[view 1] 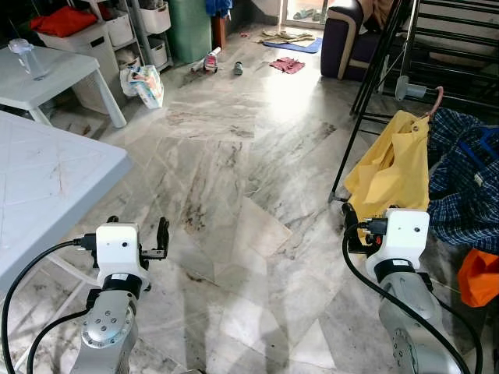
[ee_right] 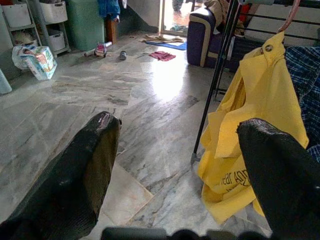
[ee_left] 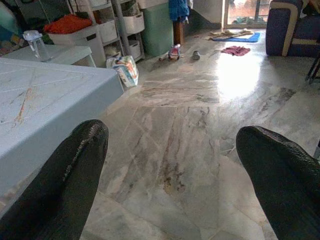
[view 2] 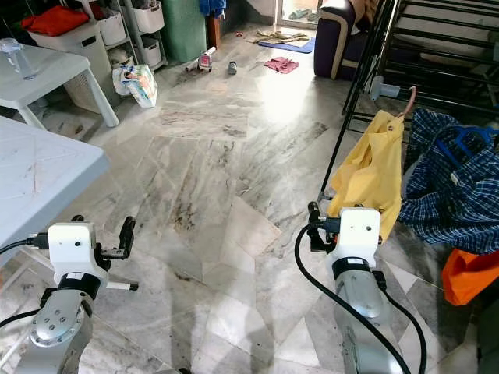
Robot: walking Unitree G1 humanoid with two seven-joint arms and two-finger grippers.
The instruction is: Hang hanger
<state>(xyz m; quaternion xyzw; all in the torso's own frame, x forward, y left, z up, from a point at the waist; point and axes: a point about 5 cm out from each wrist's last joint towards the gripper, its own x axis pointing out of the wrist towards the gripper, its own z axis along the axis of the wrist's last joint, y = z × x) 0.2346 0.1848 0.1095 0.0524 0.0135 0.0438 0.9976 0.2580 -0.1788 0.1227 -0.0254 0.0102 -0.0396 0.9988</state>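
Over a grey marble floor (view 1: 234, 156), the left pincer (ee_left: 170, 170) and right pincer (ee_right: 180, 170) hover low with fingers spread, both empty. At right, a pink hanger (view 1: 437, 101) holds a yellow garment (view 1: 394, 167) on the black drying rack (view 1: 437, 47), just beyond the right pincer.

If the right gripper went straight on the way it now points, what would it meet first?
Probably the yellow garment hanging on the black drying rack. The open right gripper has it near its right-hand finger, with bare marble floor ahead otherwise. Depth is unclear.
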